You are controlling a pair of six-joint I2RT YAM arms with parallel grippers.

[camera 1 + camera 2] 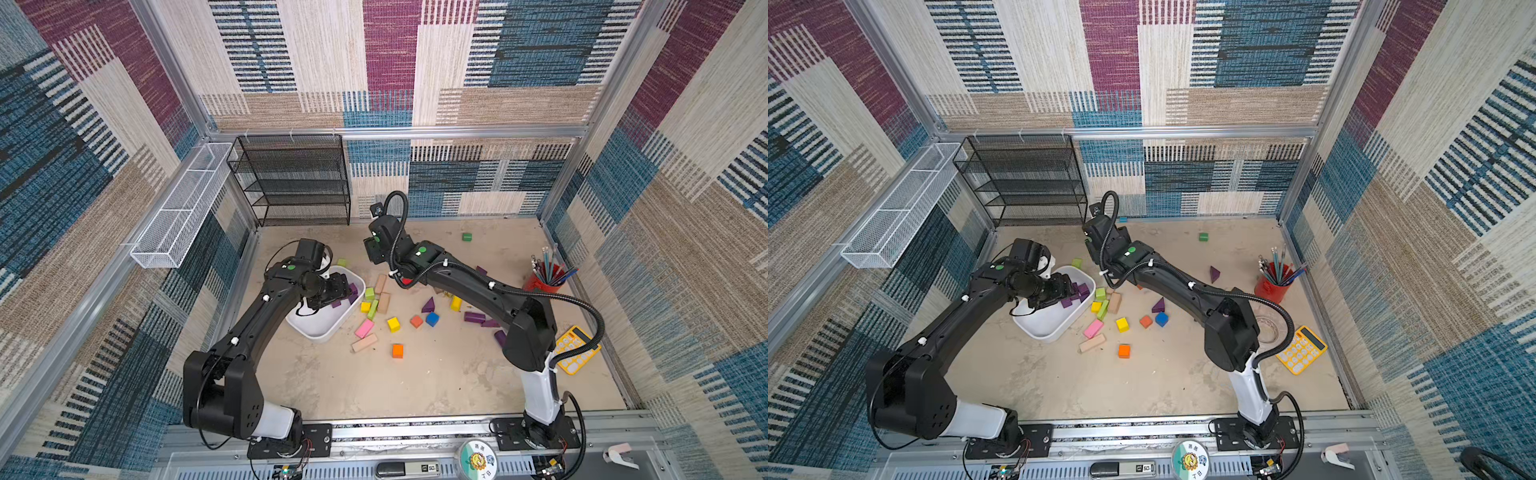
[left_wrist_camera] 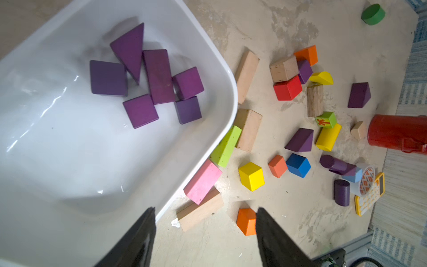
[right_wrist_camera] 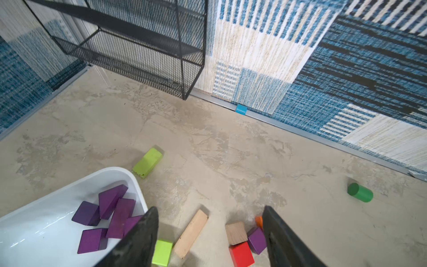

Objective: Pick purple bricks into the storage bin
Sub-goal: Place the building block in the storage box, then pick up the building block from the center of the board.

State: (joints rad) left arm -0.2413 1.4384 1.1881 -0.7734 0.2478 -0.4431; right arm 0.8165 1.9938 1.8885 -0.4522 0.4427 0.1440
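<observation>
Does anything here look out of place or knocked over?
One green cylinder lies on its side, alone at the far end of the table, well apart from the other blocks. The storage bin sits askew to the table's edges.

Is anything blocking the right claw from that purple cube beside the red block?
Nothing covers the purple cube, and the right gripper is open. But a red cube, wooden cube and orange block crowd its sides, so gripping may be tight.
</observation>
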